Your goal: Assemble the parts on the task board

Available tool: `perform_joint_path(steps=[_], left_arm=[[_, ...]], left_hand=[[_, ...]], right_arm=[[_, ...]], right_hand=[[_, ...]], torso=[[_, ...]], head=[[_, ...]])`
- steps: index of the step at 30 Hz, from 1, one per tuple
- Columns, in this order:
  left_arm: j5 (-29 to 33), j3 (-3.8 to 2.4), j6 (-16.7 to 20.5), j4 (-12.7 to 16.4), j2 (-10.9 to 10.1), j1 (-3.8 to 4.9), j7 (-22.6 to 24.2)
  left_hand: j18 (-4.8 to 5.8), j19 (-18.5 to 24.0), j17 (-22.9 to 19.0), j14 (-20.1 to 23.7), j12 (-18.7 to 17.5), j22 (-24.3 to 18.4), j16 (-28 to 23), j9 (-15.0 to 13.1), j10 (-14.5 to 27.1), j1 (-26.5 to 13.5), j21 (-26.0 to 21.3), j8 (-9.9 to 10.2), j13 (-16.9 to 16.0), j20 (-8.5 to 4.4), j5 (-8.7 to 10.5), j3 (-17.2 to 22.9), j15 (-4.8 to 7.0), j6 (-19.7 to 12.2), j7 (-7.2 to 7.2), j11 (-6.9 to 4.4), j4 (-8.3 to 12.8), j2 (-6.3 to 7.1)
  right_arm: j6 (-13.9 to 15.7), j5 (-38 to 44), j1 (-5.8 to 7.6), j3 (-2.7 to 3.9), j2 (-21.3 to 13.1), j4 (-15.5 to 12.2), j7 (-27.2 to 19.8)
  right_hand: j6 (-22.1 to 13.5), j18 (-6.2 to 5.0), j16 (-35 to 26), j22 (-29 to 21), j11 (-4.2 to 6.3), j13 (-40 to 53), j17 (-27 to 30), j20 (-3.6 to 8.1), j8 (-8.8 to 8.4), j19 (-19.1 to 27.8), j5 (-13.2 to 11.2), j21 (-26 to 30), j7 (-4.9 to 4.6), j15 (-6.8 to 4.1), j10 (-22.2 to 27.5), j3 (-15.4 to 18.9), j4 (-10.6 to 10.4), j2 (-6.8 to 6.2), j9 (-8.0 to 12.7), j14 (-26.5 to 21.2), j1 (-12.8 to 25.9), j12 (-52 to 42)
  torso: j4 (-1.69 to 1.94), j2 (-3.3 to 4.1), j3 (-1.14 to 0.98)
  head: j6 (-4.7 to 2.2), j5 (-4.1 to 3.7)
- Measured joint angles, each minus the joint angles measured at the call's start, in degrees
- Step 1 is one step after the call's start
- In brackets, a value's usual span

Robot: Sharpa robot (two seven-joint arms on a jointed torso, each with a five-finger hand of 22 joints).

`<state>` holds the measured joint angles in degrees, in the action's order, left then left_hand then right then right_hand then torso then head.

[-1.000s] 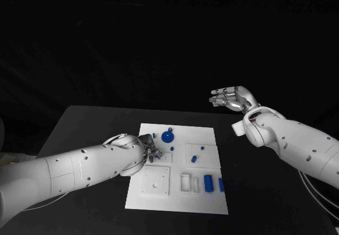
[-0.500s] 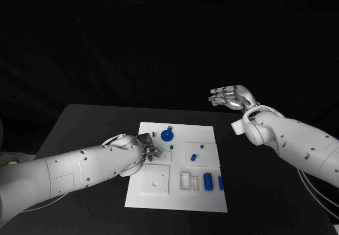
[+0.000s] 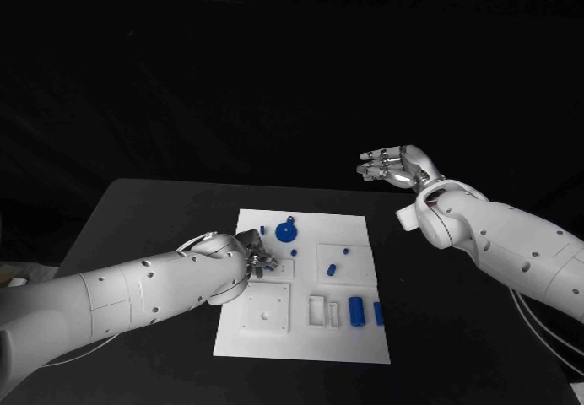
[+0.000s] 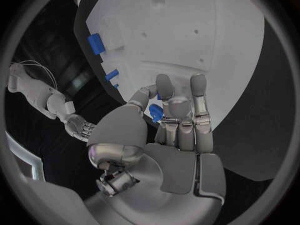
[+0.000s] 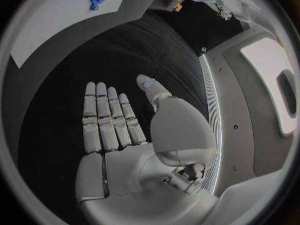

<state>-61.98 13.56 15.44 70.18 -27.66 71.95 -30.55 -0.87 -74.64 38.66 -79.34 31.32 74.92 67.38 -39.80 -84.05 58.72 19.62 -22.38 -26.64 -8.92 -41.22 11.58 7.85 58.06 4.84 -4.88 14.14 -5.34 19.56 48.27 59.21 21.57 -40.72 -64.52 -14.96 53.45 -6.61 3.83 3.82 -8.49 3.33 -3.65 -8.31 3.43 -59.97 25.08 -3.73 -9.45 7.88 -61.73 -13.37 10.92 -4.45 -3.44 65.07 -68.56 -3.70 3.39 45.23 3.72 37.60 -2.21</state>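
My left hand [image 3: 253, 257] is down over the task board [image 3: 353, 342], which lies on the black worktop [image 3: 146, 211] in front of me. Its fingers [image 4: 199, 92] are bent in towards the thumb above the white plate, and in the left wrist view a small blue part [image 4: 155, 113] sits tucked between the thumb and the nearest finger, so I have it pinched there. Just beyond that hand's fingertips stands the round blue part [image 3: 287, 234] with a small blue peg [image 3: 264, 231] beside it. Off to the hand's right side, two little blue pieces [image 3: 331, 270] lie on a flat white plate at the board's right side, and nearer to me a pair of blue cylinders lie by the board's right edge. Close beside my left hand, on my side of it, is a square white plate [image 3: 267, 309] set into the board. My right hand [image 3: 396, 167] is raised well away from the board, past its far right corner, fingers straight and side by side, thumb apart, holding nothing.
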Motion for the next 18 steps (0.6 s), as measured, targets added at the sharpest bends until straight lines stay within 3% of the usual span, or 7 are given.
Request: perform_joint_path(steps=[18], left_arm=[[0.37, -0.03, -0.39, -0.95, 0.48, -0.10, 0.44]], left_hand=[[0.00, 0.00, -0.51, -0.08, 0.00, -0.01, -0.86, 0.00, -0.02, 0.01, 0.00, -0.09, 0.28, 0.00, 0.46, -0.27, -0.10, -0.02, -0.02, 0.04, 0.30, -0.01]], right_arm=[[-0.53, 0.00, -0.05, -0.01, 0.10, 0.11, 0.02]], right_hand=[[0.00, 0.00, 0.00, 0.00, 0.00, 0.00, 0.00, 0.21, 0.00, 0.21, 0.00, 0.00, 0.00, 0.00, 0.41, 0.15, 0.15, 0.00, 0.00, 0.00, 0.00, 0.00]], torso=[[0.01, -0.04, -0.01]], head=[[0.22, -0.15]])
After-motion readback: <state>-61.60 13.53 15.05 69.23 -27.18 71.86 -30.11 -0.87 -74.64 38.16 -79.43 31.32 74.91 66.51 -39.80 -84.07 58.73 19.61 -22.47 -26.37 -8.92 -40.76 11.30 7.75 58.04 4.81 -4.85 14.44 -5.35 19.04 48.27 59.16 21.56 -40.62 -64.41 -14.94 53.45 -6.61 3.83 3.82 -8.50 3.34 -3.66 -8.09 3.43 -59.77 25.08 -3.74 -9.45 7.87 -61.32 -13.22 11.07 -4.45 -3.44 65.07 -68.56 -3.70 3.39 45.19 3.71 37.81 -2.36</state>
